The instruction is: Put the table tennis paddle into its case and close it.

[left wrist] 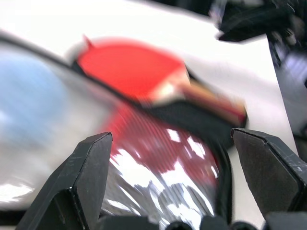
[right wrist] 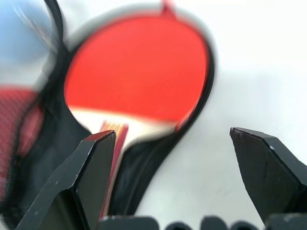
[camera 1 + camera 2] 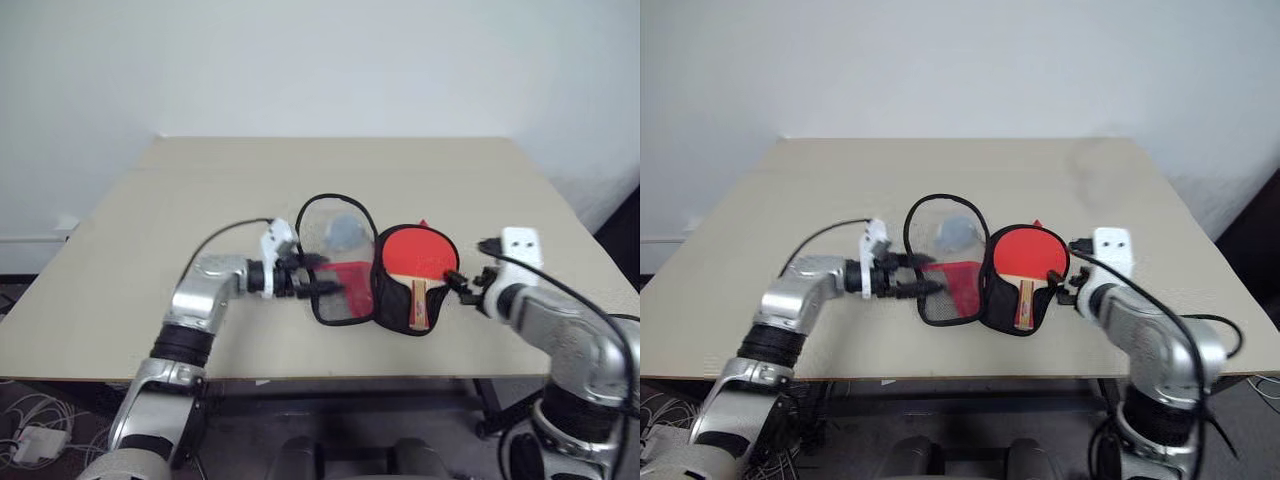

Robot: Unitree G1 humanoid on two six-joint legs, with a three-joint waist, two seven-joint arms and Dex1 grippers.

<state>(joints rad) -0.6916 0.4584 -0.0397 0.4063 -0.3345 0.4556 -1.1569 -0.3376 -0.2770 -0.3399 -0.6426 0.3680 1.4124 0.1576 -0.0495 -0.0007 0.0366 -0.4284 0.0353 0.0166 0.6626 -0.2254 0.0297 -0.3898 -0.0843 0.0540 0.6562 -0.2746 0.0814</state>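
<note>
The case (image 3: 392, 300) lies open on the table. Its black half holds the table tennis paddle (image 3: 417, 250), red face up, with the wooden handle (image 3: 417, 300) pointing toward the front edge. The clear flap (image 3: 330, 225) with a red panel (image 3: 350, 280) stands opened to the left, and a pale blue round patch shows on it. My left gripper (image 3: 322, 279) is open at the flap's left edge, with the plastic in front of its fingers (image 1: 86, 167). My right gripper (image 3: 457, 282) is open just right of the case, near the handle, with nothing between its fingers (image 2: 91, 163).
The beige table (image 3: 200, 190) has free room all around the case, up to a white wall at the back. The front edge runs just below both arms. Cables and a power adapter (image 3: 30, 440) lie on the floor at the left.
</note>
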